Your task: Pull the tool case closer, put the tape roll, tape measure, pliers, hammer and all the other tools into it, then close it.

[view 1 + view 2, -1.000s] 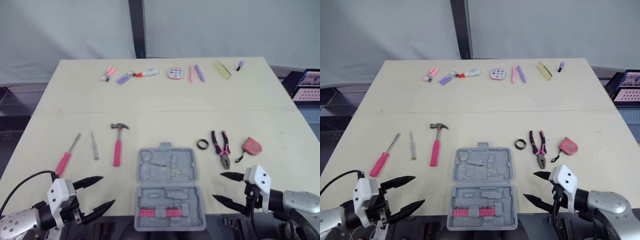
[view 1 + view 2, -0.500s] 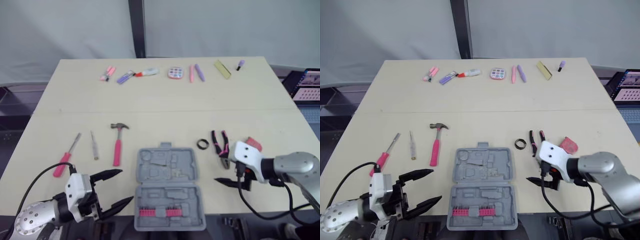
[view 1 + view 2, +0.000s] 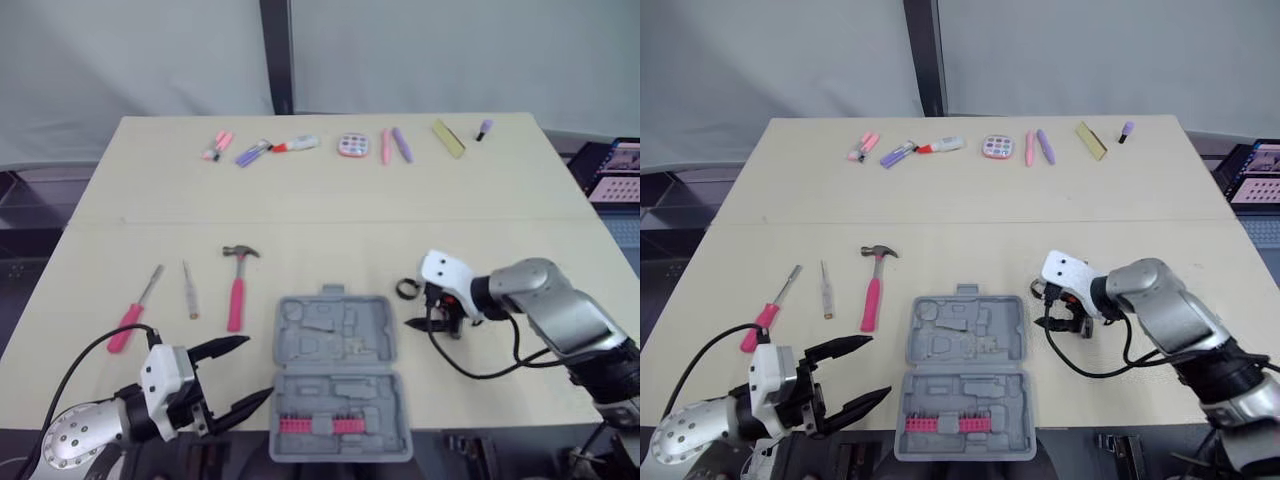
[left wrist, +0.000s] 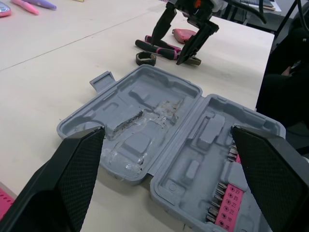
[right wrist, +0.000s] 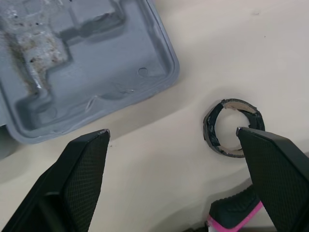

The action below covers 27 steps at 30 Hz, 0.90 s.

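The grey tool case [image 3: 335,345] lies open at the table's near edge, with a pink bit strip [image 3: 315,424] in its near half. My right gripper [image 3: 420,308] hovers open just right of the case, its fingers spread over the black tape roll [image 5: 233,128] and the pink-handled pliers [image 4: 161,48]. To the right of it lies the pink tape measure [image 4: 186,35]. My left gripper [image 3: 255,368] stands open at the case's left near side, holding nothing. Left of the case lie the pink hammer [image 3: 236,290] and two screwdrivers [image 3: 133,310].
A row of small pens, markers and a round palette [image 3: 350,146] lines the table's far edge. A laptop [image 3: 615,170] sits beyond the right edge. The case slightly overhangs the table's front edge [image 3: 450,420].
My right arm has swung in from the near right corner, forward and left, to above the tape roll and pliers. The left gripper moved right towards the case, then stopped.
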### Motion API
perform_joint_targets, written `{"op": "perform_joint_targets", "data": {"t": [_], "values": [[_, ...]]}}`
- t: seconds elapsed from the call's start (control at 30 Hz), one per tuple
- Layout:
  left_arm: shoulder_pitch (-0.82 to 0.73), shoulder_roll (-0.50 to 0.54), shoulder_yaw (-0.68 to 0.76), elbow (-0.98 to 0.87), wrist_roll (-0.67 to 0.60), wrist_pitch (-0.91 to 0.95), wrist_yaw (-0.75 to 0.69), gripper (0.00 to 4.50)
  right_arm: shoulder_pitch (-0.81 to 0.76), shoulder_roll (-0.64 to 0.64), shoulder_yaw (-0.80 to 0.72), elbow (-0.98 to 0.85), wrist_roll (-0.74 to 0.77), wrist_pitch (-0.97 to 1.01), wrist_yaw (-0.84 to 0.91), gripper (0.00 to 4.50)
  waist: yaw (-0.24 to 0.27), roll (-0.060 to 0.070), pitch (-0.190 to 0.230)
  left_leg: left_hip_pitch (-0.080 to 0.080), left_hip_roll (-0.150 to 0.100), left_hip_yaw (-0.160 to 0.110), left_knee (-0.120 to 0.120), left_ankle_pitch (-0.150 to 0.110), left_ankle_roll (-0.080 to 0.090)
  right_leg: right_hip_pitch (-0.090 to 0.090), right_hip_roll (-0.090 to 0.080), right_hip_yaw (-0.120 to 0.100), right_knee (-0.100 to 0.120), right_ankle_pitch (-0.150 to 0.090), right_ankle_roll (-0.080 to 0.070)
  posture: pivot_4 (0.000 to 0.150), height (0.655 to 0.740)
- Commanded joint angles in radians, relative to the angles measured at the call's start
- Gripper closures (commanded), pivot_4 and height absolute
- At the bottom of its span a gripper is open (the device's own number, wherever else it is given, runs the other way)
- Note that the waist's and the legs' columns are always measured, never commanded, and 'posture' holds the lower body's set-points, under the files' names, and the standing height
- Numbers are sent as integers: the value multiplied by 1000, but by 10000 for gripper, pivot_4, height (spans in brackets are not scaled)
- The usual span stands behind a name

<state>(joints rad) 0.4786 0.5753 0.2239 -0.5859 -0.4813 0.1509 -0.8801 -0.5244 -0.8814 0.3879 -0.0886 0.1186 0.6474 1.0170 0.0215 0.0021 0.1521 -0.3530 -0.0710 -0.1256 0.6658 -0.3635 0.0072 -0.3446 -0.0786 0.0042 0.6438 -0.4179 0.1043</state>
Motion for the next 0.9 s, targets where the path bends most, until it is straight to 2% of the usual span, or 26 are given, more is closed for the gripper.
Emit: {"op": "perform_joint_targets", "data": {"t": [0.03, 0.77, 0.83, 0.9], "values": [[19, 2, 8, -28, 2, -23, 3, 315, -15, 13, -9, 14, -27, -34, 15, 582, -1, 0, 0, 0, 0, 0, 0, 0, 0, 0, 0, 0, 0, 0, 0, 1500, 7400], [32, 23, 10, -93, 3, 29, 64, 315, -66, 124, 1, 195, -146, -127, 47, 582, -4, 0, 0, 0, 0, 0, 0, 0, 0, -1, 0, 0, 0, 0, 0, 1500, 7400], [30, 24, 8, -97, 3, 35, 70, 0, -66, 128, 2, 199, -151, -131, 52, 5784, -4, 0, 0, 0, 0, 0, 0, 0, 0, -1, 0, 0, 0, 0, 0, 1500, 7400], [31, 22, 8, -103, 4, 40, 74, 0, -62, 132, 2, 198, -154, -134, 55, 13380, -4, 1, 0, 0, 0, 0, 0, 0, 0, -1, 0, 0, 0, 0, 0, 1500, 7400]]}}
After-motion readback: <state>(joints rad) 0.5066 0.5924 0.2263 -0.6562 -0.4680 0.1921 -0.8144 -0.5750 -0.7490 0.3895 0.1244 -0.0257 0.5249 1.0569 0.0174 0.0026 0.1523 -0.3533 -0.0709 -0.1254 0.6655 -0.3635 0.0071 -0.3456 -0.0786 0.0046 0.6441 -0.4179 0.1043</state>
